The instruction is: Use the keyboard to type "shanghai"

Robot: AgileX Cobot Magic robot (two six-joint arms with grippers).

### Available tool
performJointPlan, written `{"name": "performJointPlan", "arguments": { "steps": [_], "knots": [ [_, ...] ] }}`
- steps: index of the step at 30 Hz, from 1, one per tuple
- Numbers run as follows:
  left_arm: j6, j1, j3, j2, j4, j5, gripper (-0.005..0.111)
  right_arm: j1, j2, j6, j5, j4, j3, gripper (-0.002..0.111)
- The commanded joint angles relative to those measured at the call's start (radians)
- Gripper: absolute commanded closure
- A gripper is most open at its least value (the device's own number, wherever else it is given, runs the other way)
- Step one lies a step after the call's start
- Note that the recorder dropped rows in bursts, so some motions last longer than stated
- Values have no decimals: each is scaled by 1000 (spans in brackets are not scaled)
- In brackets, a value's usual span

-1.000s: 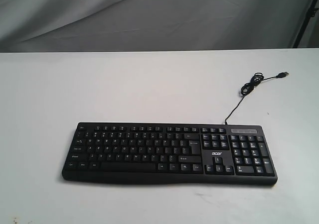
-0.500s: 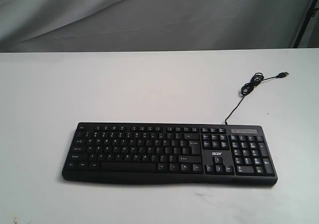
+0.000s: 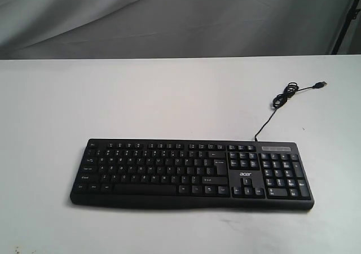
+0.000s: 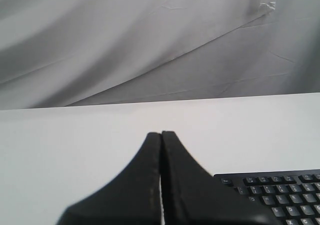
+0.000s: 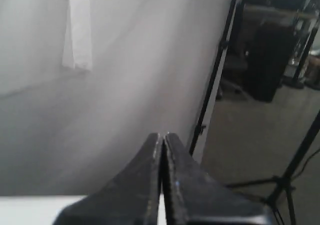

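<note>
The keyboard (image 3: 192, 174) lies flat on the white table (image 3: 141, 96), close to the near edge and about midway between the left and right edges; its long side runs parallel to the near edge, with the number pad at the end toward the right edge. Its thin cable (image 3: 264, 125) leaves the back of the board and runs toward the far right corner, where it makes a small loop; the USB plug (image 3: 321, 84) lies loose on the table, joined to nothing.

By its look the keyboard is a stiff, light plastic slab; on this smooth top it would probably slide under a slanted push, so presses are best made straight down. There is no call to take hold of it; the place to touch is the cap of one letter key at a time, squarely on its middle, since the keys sit tight together and an off-centre tip could catch a neighbour. The keys should yield to a light press; hard force seems needless and might shift the board.

The left gripper (image 4: 161, 133) has its two fingers pressed flat together with nothing between them; it touches nothing, and a corner of the keyboard shows near it in the left wrist view. The right gripper (image 5: 163, 134) is likewise closed and empty, facing the grey backdrop; the keyboard is out of its camera's sight. Neither arm appears in the exterior view.
</note>
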Motion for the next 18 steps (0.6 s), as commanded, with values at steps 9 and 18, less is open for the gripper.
{"name": "performJointPlan", "arguments": {
  "steps": [9, 18],
  "knots": [
    [-3, -6, 2, -2, 0, -6, 107, 178, 411, -907, 523, 952, -244, 108],
    [-3, -6, 2, -2, 0, -6, 107, 483, 696, -958, 289, 950, -244, 108]
  ]
}}
